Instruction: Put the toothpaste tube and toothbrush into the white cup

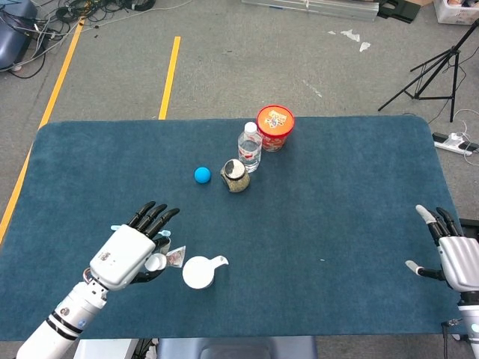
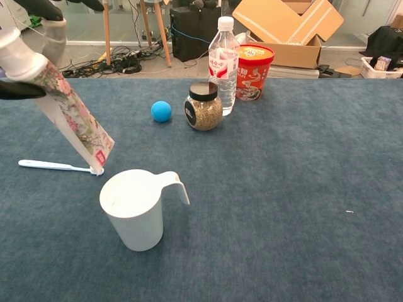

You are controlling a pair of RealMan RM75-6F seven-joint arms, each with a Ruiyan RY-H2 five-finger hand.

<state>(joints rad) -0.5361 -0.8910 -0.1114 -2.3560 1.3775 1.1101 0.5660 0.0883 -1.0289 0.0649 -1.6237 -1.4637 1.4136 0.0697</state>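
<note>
Grey floor (image 1: 247, 60) with yellow line (image 1: 169, 77), tripod (image 1: 434, 71).

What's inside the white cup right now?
Nothing shows inside the white cup; its bottom is hidden. The toothpaste tube is held tilted in the left hand, its end left of the rim. The toothbrush lies on the table.

A robotics lab or workshop. A desk (image 1: 359, 164) covered in blue felt stands on a grey concrete floor (image 1: 247, 67) marked with yellow tape lines (image 1: 169, 75). Tangled cables (image 1: 82, 9), a black tripod (image 1: 438, 71), a power strip (image 1: 451, 142) and open cardboard boxes (image 2: 286, 28) surround it.
</note>
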